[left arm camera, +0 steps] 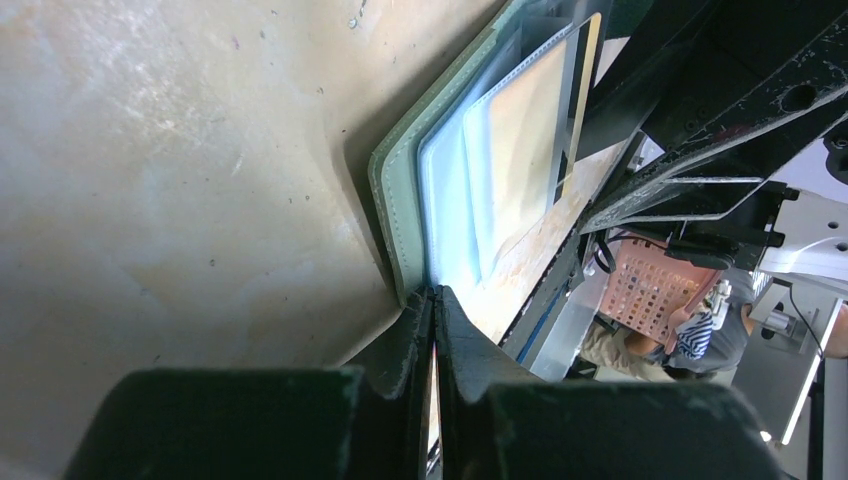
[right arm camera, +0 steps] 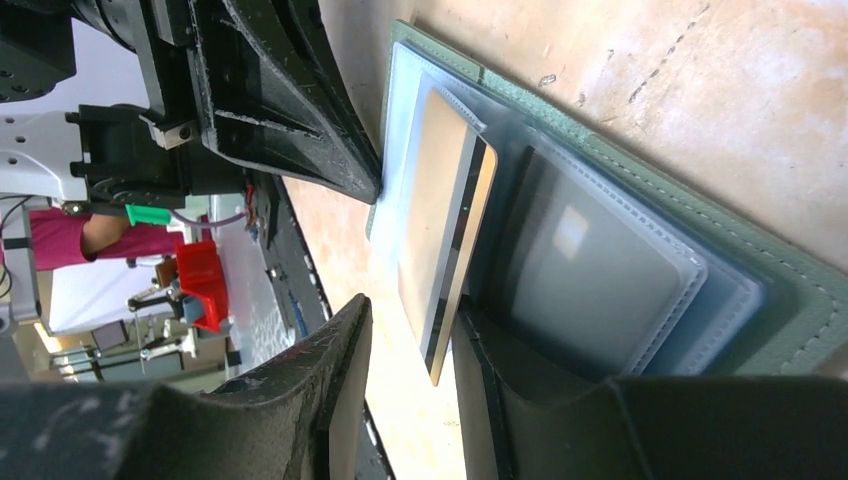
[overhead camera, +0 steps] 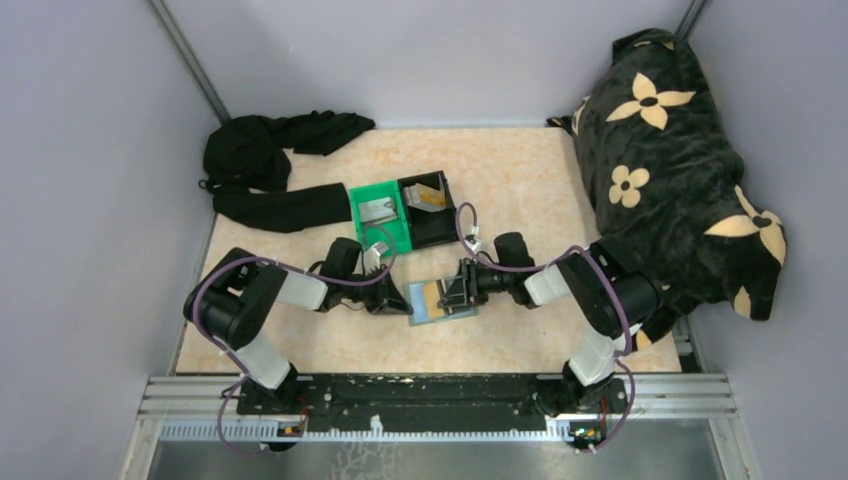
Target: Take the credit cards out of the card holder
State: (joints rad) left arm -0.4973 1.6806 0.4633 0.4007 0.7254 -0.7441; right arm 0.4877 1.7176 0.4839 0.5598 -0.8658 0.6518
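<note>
The grey-blue card holder (overhead camera: 445, 308) lies open on the table between both arms. A tan-gold credit card (right arm camera: 445, 215) with a dark stripe sticks partway out of its clear sleeve, also visible as a tan credit card (left arm camera: 525, 140) in the left wrist view. My right gripper (right arm camera: 412, 305) is open, and the card's free corner stands between its fingers, close to the right finger. My left gripper (left arm camera: 435, 292) is shut, its tips against the card holder's (left arm camera: 400, 200) corner edge; whether they pinch it is not clear.
A green bin (overhead camera: 395, 228) holding a pale card and a black bin (overhead camera: 438, 228) holding a tan card stand just behind the card holder. Black cloth (overhead camera: 265, 165) lies at the back left. A black flower-patterned bag (overhead camera: 670, 170) fills the right side.
</note>
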